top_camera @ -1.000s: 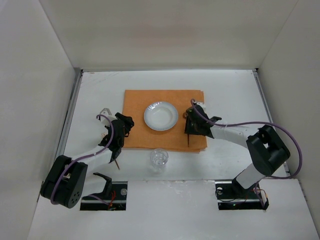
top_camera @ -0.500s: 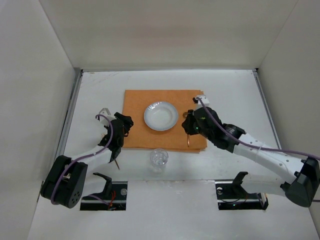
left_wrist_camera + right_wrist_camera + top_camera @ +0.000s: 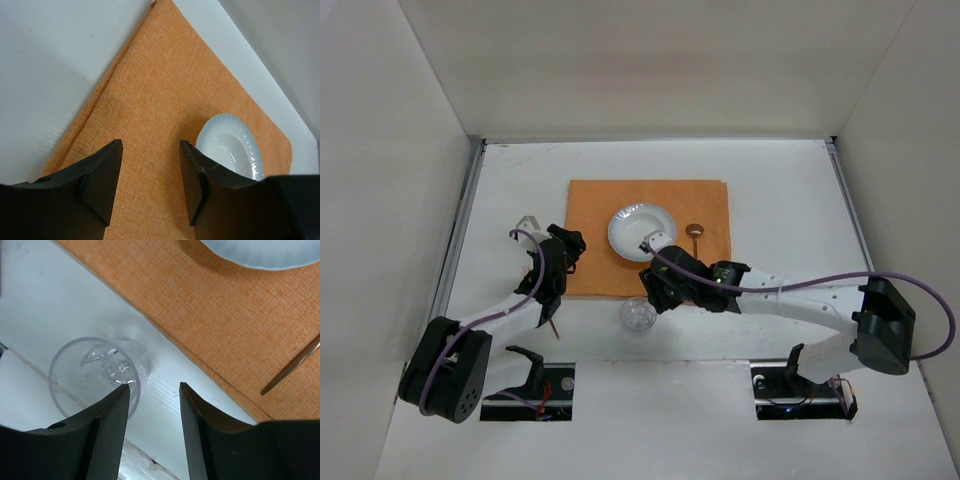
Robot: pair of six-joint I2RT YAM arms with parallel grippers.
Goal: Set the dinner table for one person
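The spoon (image 3: 290, 369) runs out of frame right of the open right hand (image 3: 152, 387), now swung over beside the glass (image 3: 95, 372); left hand (image 3: 150, 145) gapes empty.

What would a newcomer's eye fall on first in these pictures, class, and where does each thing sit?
The orange mat in the middle of the white table stands out first, with a white plate on it and a spoon lying to the plate's right. Just off the mat's near edge stands a clear glass on the bare table, and the right end effector hangs open beside it.
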